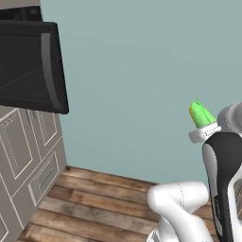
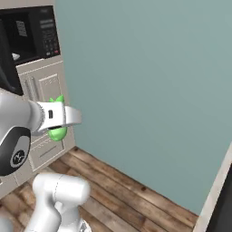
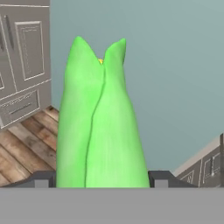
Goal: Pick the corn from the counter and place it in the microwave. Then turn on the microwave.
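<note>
While raised in the air, pincer (image 3: 103, 179) wide around corn (image 3: 101, 127).

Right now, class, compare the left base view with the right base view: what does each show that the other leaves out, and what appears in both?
Left base view alone: the curved grey handle of the microwave's open door, facing us.

Right base view alone: the microwave's keypad and part of its open cavity.

Both: the corn, held in the end effector well off the floor, cream panelled cabinets, a wooden plank floor and a teal wall.
</note>
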Available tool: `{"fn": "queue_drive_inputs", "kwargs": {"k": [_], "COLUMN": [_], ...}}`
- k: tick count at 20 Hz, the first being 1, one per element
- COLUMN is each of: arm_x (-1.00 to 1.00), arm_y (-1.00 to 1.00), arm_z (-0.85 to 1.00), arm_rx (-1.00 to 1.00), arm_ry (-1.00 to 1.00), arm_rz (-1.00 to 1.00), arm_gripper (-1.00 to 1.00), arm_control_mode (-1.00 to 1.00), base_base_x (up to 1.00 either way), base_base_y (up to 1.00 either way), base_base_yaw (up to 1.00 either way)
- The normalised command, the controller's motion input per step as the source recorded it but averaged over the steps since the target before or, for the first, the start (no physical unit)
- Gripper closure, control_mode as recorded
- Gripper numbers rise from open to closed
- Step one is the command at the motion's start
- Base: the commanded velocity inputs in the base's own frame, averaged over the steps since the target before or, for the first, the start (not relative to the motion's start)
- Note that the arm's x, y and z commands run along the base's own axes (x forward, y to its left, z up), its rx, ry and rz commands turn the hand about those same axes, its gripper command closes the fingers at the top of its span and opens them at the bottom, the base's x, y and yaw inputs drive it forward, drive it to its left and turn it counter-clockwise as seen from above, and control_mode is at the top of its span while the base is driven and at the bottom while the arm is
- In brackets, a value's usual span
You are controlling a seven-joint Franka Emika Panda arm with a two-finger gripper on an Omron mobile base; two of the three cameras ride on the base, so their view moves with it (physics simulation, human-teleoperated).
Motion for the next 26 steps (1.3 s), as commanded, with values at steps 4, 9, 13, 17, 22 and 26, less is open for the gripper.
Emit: {"fn": "queue_drive_inputs", "kwargs": {"k": [4, 9, 13, 17, 22, 26], "arm_x": [0.00, 0.00, 0.00, 0.00, 0.00, 0.00], "arm_y": [0.00, 0.00, 0.00, 0.00, 0.00, 0.00], "arm_z": [0.00, 0.00, 0.00, 0.00, 0.00, 0.00], "arm_rx": [0.00, 0.00, 0.00, 0.00, 0.00, 0.00], "arm_ry": [0.00, 0.00, 0.00, 0.00, 0.00, 0.00], "arm_rz": [0.00, 0.00, 0.00, 0.00, 0.00, 0.00], "arm_gripper": [1.00, 1.00, 1.00, 1.00, 1.00, 1.00], "arm_control_mode": [1.00, 1.00, 1.00, 1.00, 1.00, 1.00], "base_base_x": [0.54, 0.57, 0.55, 0.40, 0.37, 0.32], "base_base_y": [0.00, 0.01, 0.00, 0.08, 0.27, 0.33], "base_base_yaw": [-0.12, -0.11, -0.10, -0.07, 0.01, 0.16]}}
